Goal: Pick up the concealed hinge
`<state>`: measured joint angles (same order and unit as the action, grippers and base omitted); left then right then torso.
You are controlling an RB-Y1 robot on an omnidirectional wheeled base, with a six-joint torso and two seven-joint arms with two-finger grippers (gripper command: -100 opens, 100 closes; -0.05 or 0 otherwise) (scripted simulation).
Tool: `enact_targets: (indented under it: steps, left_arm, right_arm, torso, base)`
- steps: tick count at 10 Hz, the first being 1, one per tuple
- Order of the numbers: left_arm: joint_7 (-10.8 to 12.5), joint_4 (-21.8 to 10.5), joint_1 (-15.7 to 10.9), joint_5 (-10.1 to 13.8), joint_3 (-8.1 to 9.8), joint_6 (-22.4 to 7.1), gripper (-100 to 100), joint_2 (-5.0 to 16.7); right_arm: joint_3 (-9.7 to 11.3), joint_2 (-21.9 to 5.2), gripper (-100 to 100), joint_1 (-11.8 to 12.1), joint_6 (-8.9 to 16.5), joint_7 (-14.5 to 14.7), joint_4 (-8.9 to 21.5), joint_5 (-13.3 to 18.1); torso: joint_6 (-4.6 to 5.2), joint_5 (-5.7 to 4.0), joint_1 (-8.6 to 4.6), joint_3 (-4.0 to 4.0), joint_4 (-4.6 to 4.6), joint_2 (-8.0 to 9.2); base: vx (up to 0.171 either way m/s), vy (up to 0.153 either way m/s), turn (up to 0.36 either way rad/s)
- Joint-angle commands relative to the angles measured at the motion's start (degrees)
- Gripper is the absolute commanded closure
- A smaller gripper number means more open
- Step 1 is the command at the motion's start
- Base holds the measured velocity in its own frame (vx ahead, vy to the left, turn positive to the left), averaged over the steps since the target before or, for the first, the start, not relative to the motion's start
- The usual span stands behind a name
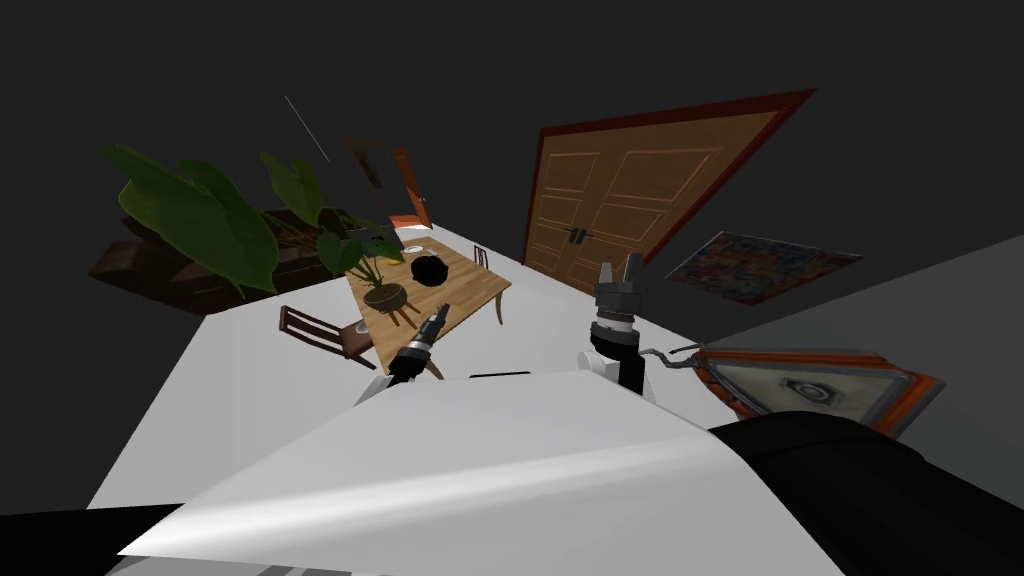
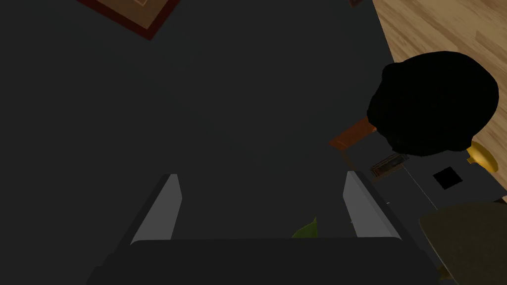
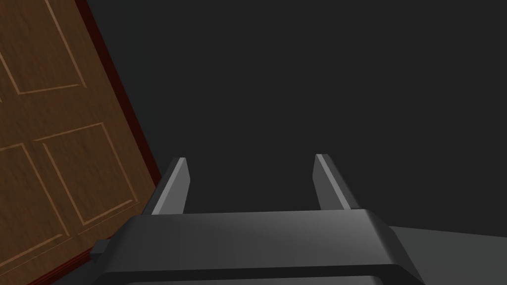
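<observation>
A wooden table (image 1: 470, 290) stands ahead of me to the left. On it lies a black rounded lump (image 1: 430, 270), seen up close in the left wrist view (image 2: 433, 104), with a small gold piece (image 2: 482, 157) peeking from behind it. Past the lump are a dark grey flat thing (image 2: 445, 180) and, in the background, a small brown rectangular piece (image 2: 388, 165). I cannot tell which of these is the hinge. My left gripper (image 1: 440, 312) (image 2: 260, 178) hangs open over the table's near end, short of the lump, holding nothing. My right gripper (image 1: 620, 268) (image 3: 252, 161) is raised and open, also holding nothing.
A potted plant (image 1: 378, 270) stands on the table near the left gripper, its pot (image 2: 465, 232) close by. Chairs (image 1: 320, 335) flank the table. A brown double door (image 1: 610, 205), a patterned rug (image 1: 760, 265) and a framed picture (image 1: 810, 385) lie to the right.
</observation>
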<state>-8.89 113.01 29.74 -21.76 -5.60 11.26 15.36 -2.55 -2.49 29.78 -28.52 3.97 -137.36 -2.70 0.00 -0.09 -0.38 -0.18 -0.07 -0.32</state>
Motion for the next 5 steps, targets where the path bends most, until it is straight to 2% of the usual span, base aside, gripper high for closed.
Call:
enact_targets:
  steps: [1,4,5]
  left_arm:
    - [-0.8,-2.0,-0.5,-0.4,-0.13,-1.0,-100,0.3]
    - [-2.8,-7.6,-0.8,-1.5,-0.24,-5.6,-100,2.6]
    - [-2.8,-7.8,-0.8,-1.5,-0.24,-5.6,-100,2.6]
  right_arm:
    - [0.0,0.0,0,0.0,0.0,0.0,0.0,0.0]
    - [0.0,0.0,0,0.0,0.0,0.0,0.0,0.0]
    - [0.0,0.0,0,0.0,0.0,0.0,0.0,0.0]
  torso:
    - [0.00,0.00,0.00,0.00,0.00,0.00]
    - [-0.01,0.02,0.12,0.01,0.00,0.02]
    - [0.00,0.00,0.03,-0.04,-0.01,-0.07]
  base:
    - [0.060,-0.060,0.013]
    - [0.076,-0.077,0.010]
    - [0.072,-0.077,0.010]
